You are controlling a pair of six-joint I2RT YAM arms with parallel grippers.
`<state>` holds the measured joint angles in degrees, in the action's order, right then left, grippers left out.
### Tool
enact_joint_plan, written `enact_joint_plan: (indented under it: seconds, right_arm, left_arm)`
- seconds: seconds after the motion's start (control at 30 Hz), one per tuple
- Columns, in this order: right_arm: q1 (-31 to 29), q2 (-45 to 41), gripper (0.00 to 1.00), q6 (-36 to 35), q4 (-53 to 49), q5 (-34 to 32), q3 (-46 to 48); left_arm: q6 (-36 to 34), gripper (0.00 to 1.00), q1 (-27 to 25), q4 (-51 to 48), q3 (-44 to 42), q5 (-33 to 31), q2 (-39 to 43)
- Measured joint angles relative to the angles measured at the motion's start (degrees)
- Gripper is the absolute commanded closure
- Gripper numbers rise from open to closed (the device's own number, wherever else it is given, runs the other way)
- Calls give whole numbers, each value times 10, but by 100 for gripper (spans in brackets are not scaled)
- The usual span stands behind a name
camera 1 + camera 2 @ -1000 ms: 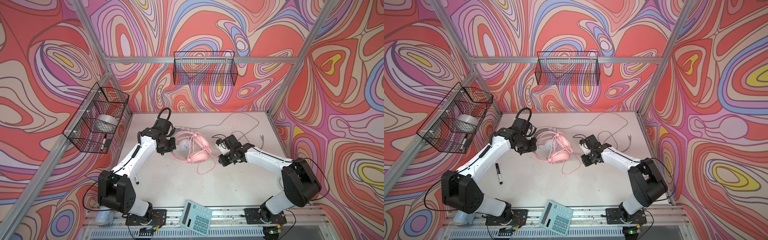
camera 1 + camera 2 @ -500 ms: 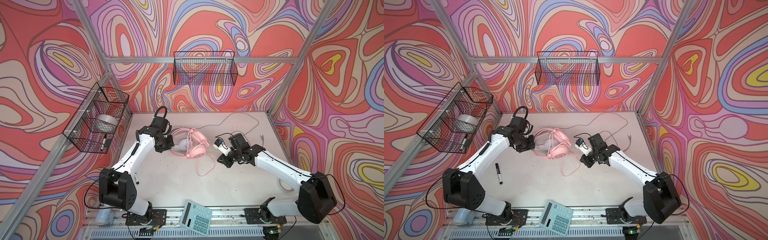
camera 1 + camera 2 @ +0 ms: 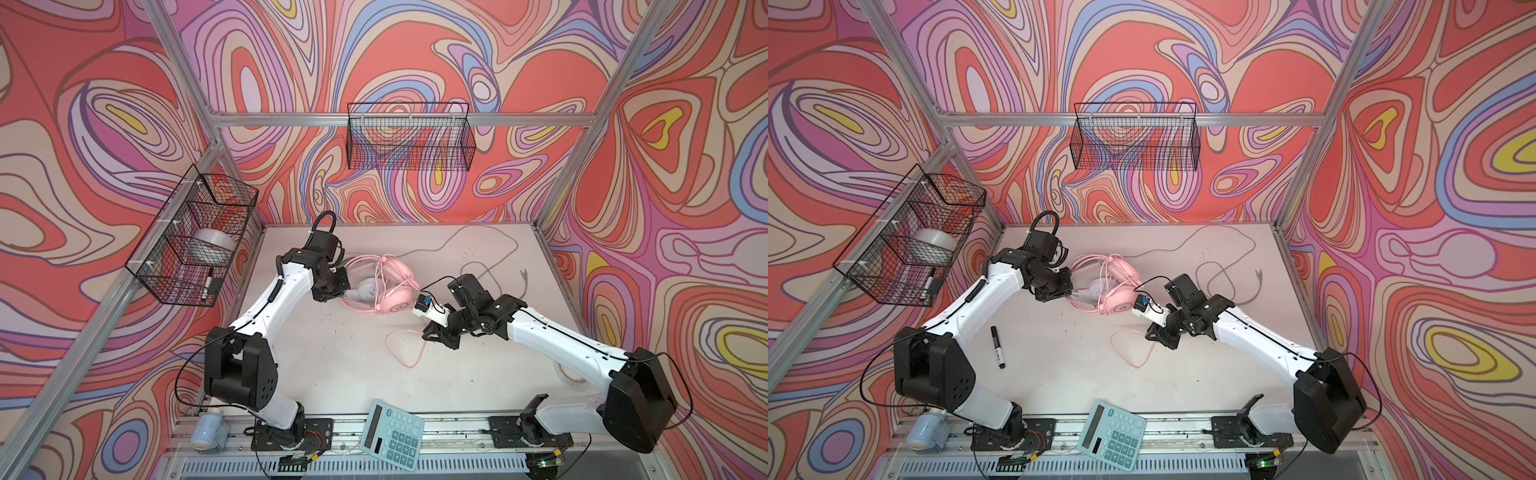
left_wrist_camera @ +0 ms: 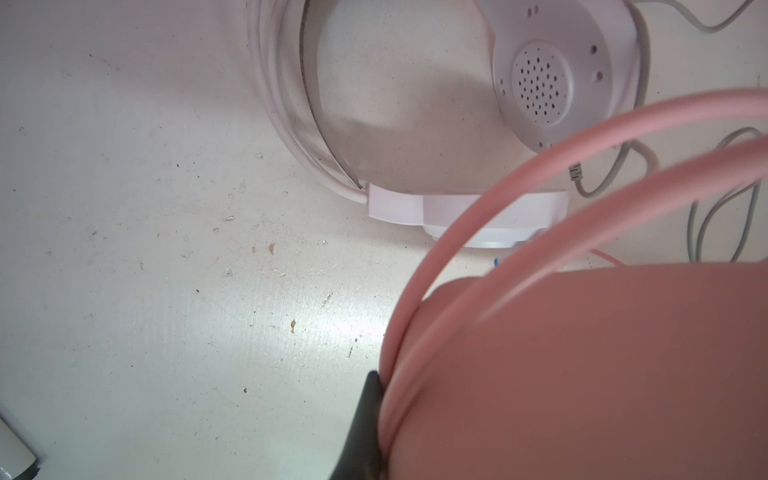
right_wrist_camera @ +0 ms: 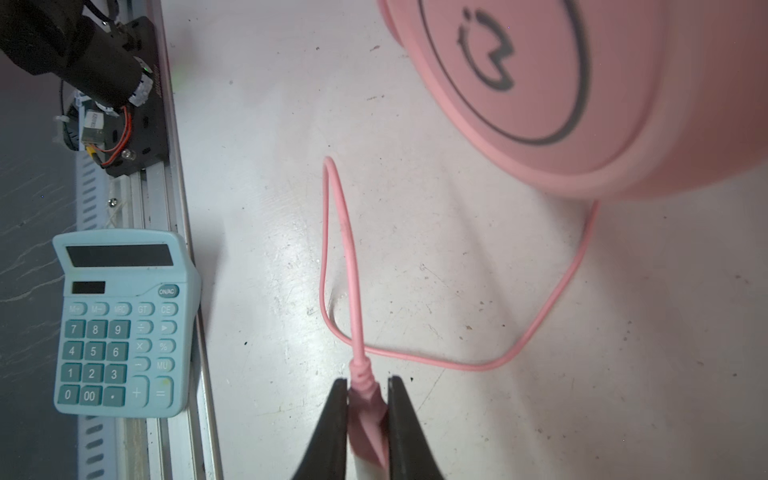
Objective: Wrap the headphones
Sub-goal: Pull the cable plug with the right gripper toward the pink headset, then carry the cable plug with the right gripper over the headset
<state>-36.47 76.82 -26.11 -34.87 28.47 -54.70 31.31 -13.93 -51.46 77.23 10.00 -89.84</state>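
The pink headphones (image 3: 397,293) are held up above mid-table, partly over the white headphones (image 3: 365,291) in both top views. My left gripper (image 3: 332,291) is shut on the pink headband; in the left wrist view one black finger (image 4: 365,424) presses the pink band (image 4: 519,183), and the other finger is hidden. The white ear cup (image 4: 540,75) lies beyond. My right gripper (image 5: 366,395) is shut on the pink cable's plug (image 5: 365,409), well above the table. The pink cable (image 5: 336,249) loops on the table toward the pink ear cup (image 5: 540,83). The greyish cable (image 3: 1217,270) trails loosely to the back right.
A black marker (image 3: 997,340) lies by the left arm. A blue calculator (image 3: 392,432) sits on the front rail. One wire basket (image 3: 191,245) hangs on the left wall with a tape roll inside. Another basket (image 3: 409,139) hangs on the back wall. A bottle (image 3: 208,428) lies front left.
The right arm has stretched out, its elbow swinging to the right, with the plug still gripped. The left gripper and pink headphones shifted slightly toward the back.
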Motion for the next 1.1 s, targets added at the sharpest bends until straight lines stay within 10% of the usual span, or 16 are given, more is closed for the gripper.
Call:
enact_joint_plan:
  seconds: [1.1]
  right_arm:
    - [-6, 151, 100, 78, 32, 9, -321]
  left_arm:
    - [-3, 100, 1, -6, -1, -14, -13]
